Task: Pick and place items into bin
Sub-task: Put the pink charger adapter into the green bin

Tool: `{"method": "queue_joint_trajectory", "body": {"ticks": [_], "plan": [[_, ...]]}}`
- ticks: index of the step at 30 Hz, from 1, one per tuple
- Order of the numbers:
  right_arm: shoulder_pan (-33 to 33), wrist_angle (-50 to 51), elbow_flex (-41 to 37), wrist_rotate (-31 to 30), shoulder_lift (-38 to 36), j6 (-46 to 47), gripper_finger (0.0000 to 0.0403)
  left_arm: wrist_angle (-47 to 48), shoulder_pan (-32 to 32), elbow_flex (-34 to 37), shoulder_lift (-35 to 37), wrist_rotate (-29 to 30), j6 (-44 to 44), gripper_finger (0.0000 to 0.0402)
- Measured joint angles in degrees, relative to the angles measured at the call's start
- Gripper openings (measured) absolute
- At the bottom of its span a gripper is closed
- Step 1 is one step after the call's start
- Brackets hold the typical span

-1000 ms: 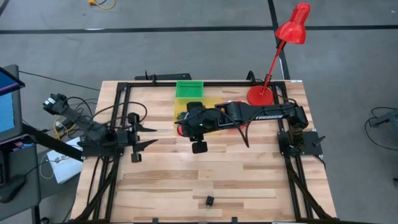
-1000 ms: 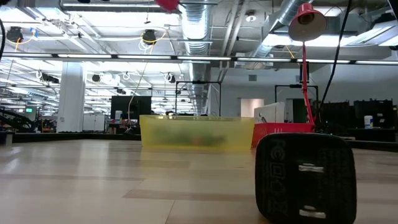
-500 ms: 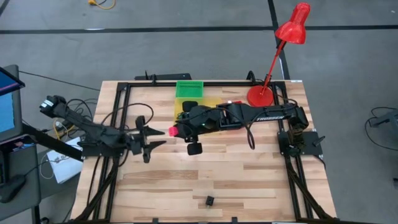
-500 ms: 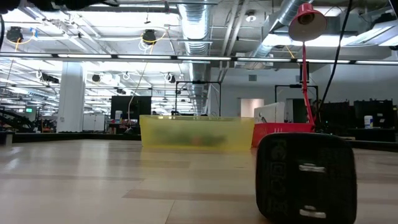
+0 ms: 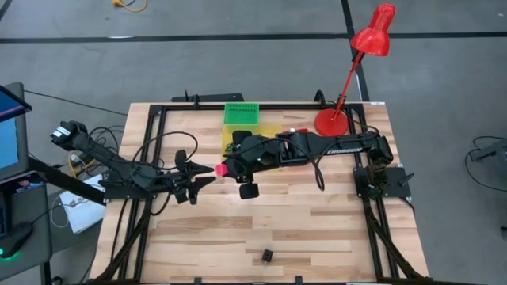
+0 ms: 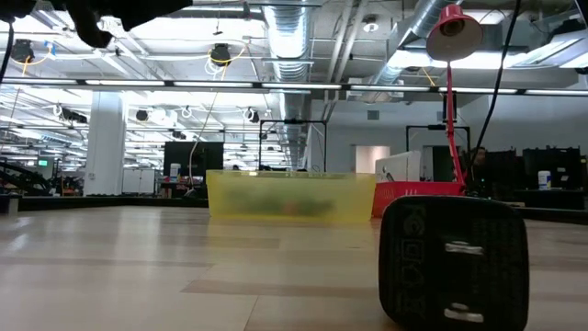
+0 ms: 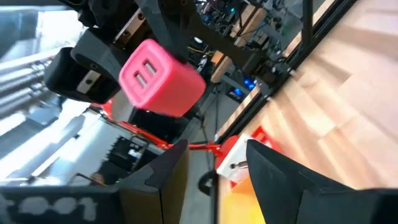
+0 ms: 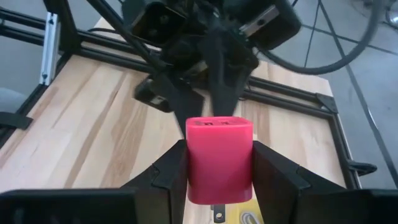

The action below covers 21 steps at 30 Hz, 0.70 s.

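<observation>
A pink plug cube (image 8: 219,155) is in my right gripper (image 8: 219,177), in the air just left of the yellow bin (image 5: 231,141); it also shows in the high view (image 5: 219,169) and the left wrist view (image 7: 161,78). My left gripper (image 5: 203,175) is open and points at the cube from the table's left, a short gap away, touching nothing; in its own view (image 7: 214,152) the fingers stand apart below the cube. A black plug cube (image 6: 452,262) stands on the table near its near edge (image 5: 267,256). My right gripper pinches the pink cube by two opposite side faces (image 8: 194,163), one finger (image 8: 171,174) on each. The fingers come slanting down from the table's right. The cube is lifted clear of the table, and its slotted face (image 7: 146,71) points at my left gripper.
The yellow bin (image 6: 289,195) holds blurred items. A green basket (image 5: 242,112) sits behind it, and a red desk lamp (image 5: 333,120) stands at the far right. Bare wood lies between the bin and the black cube.
My right gripper has carried the pink cube from over the bin's near edge toward the table's left, then held still. My left gripper has moved right toward the cube, turning as it went, and stays open.
</observation>
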<state>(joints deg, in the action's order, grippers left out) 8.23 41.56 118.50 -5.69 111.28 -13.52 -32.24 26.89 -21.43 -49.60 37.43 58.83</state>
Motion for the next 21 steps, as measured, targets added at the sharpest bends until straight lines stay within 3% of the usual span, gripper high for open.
{"method": "queue_joint_trajectory", "body": {"ticks": [21], "plan": [[0.1, 5.7, 0.0, 1.6, 0.0, 4.5, 0.0132, -2.2, 0.0, -1.9, -1.0, 2.8, 29.2, 0.0155]]}}
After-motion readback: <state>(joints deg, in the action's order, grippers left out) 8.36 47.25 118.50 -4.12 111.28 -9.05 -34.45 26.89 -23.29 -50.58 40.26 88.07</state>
